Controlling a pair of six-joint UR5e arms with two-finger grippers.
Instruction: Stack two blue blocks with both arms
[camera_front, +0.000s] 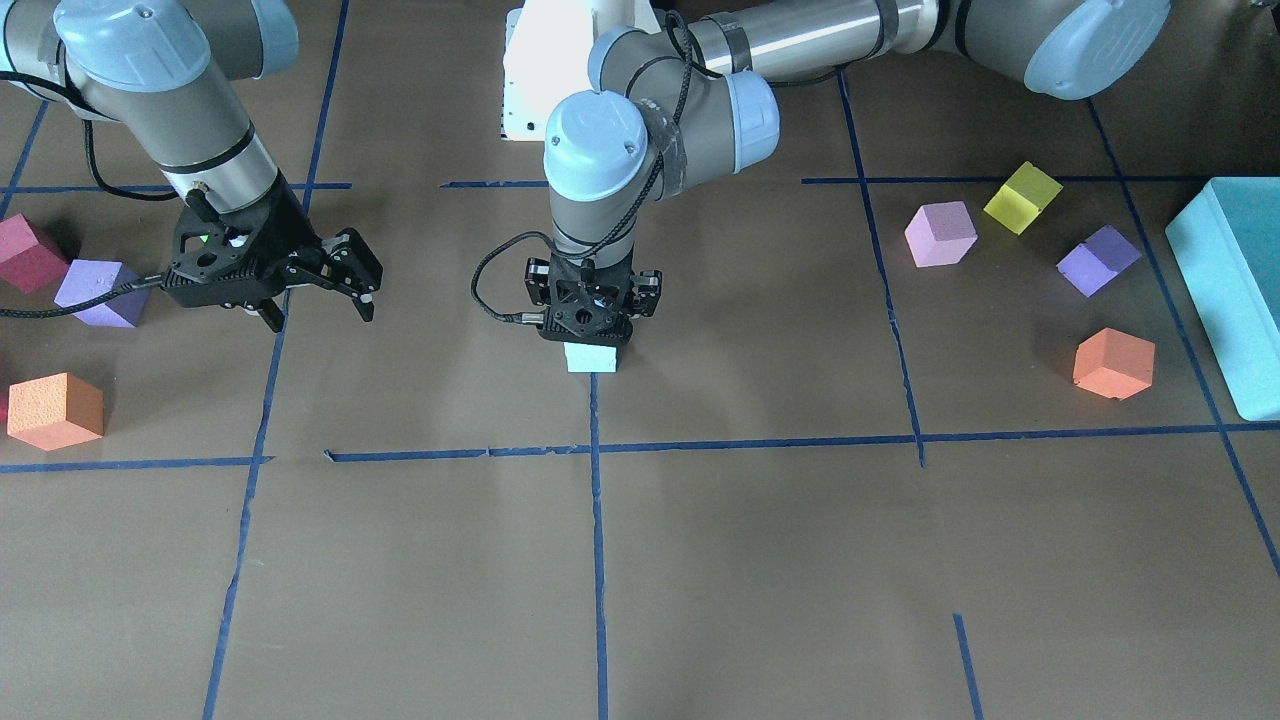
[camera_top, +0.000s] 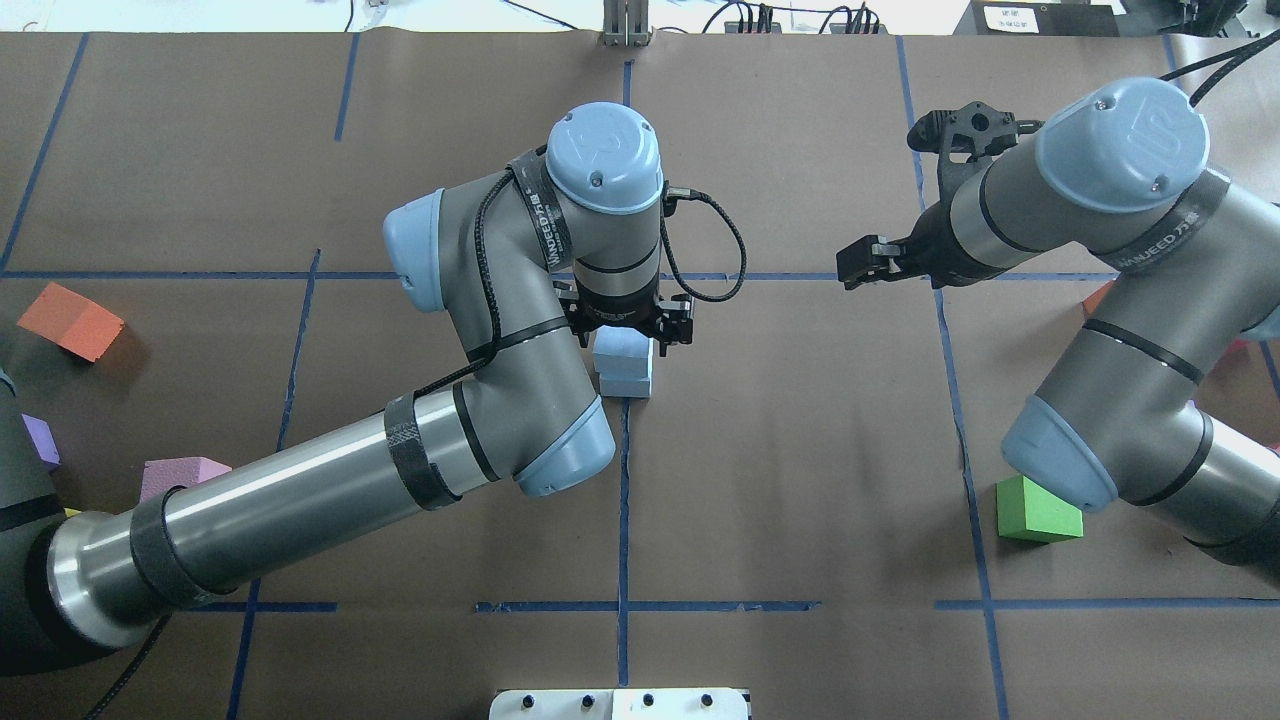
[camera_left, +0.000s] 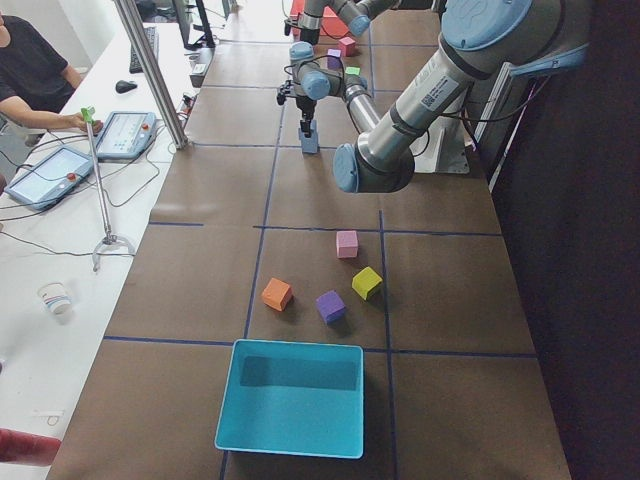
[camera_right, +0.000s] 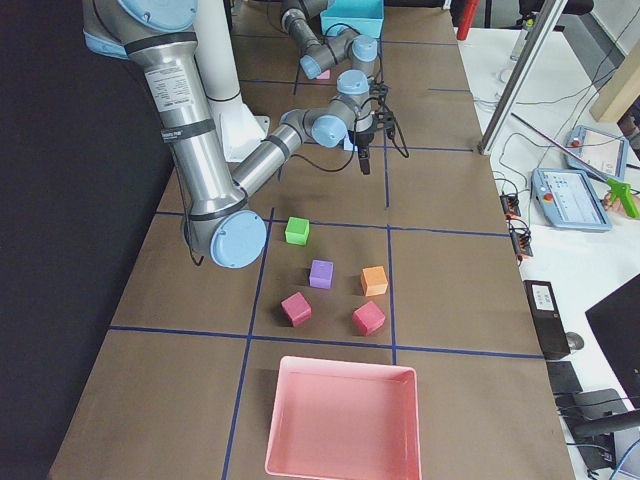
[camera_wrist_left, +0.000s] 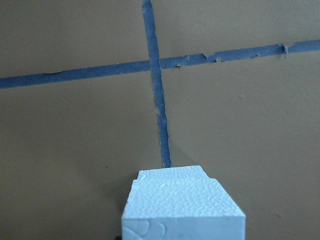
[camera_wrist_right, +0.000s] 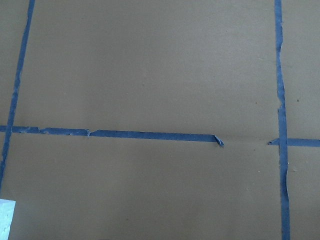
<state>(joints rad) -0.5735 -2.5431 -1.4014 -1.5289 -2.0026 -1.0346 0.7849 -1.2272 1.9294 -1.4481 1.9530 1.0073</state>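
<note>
Two pale blue blocks stand stacked at the table's middle, on a blue tape line. In the overhead view the upper block (camera_top: 620, 345) sits on the lower block (camera_top: 627, 384). My left gripper (camera_front: 590, 335) points straight down, opening at the upper block, so the front view shows only the lower block (camera_front: 592, 358). The left wrist view shows the upper block (camera_wrist_left: 182, 205) close up. My right gripper (camera_front: 322, 312) is open and empty, hanging above bare table well off to the stack's side. A corner of a blue block (camera_wrist_right: 5, 220) shows in the right wrist view.
On my left side are a pink cube (camera_front: 940, 233), a yellow cube (camera_front: 1022, 197), a purple cube (camera_front: 1098, 260), an orange cube (camera_front: 1113, 363) and a teal box (camera_front: 1235, 290). On my right side are red (camera_front: 25, 252), purple (camera_front: 100, 293), orange (camera_front: 55, 410) and green (camera_top: 1037, 508) cubes, and a pink tray (camera_right: 340, 420).
</note>
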